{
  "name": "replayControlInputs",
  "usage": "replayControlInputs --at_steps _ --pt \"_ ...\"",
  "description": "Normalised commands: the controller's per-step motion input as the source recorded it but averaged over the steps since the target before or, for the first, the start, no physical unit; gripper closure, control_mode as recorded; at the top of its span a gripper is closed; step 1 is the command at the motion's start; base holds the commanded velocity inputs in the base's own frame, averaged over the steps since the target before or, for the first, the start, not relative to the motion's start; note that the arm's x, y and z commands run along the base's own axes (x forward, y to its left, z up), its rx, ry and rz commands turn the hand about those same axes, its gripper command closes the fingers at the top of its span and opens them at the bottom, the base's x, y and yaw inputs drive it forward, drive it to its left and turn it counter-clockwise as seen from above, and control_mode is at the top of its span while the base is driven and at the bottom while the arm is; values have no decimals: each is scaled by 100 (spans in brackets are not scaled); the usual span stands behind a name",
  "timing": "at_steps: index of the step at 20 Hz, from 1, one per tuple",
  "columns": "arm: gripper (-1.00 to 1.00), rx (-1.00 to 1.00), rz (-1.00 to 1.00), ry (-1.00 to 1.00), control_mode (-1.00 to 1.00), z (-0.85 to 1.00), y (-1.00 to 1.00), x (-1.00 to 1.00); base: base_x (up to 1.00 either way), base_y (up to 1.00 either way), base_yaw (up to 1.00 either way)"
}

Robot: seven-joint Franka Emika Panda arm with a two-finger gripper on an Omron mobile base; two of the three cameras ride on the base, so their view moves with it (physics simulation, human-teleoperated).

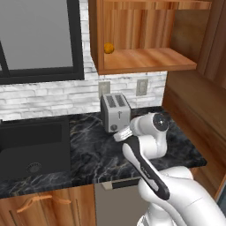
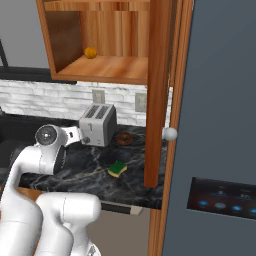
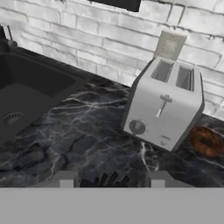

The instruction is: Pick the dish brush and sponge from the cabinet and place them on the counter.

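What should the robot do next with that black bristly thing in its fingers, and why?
Probably lower a little and let go. The dish brush sits between the tips of the gripper, over bare counter in front of the toaster, and the sponge lies off to the right.

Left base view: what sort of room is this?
A rendered home kitchen: a toaster on a black marble-look counter, a black sink beside it, and an open wooden wall cabinet above.
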Motion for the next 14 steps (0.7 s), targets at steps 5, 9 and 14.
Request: replayControlInputs --at_steps 5,9,14 --pt "100 -6 0 5 -100 -56 0 17 0 0 0" --pt "100 -5 0 5 -100 -56 0 23 0 0 0" --pt "100 -2 0 1 -100 -44 0 25 0 0 0"
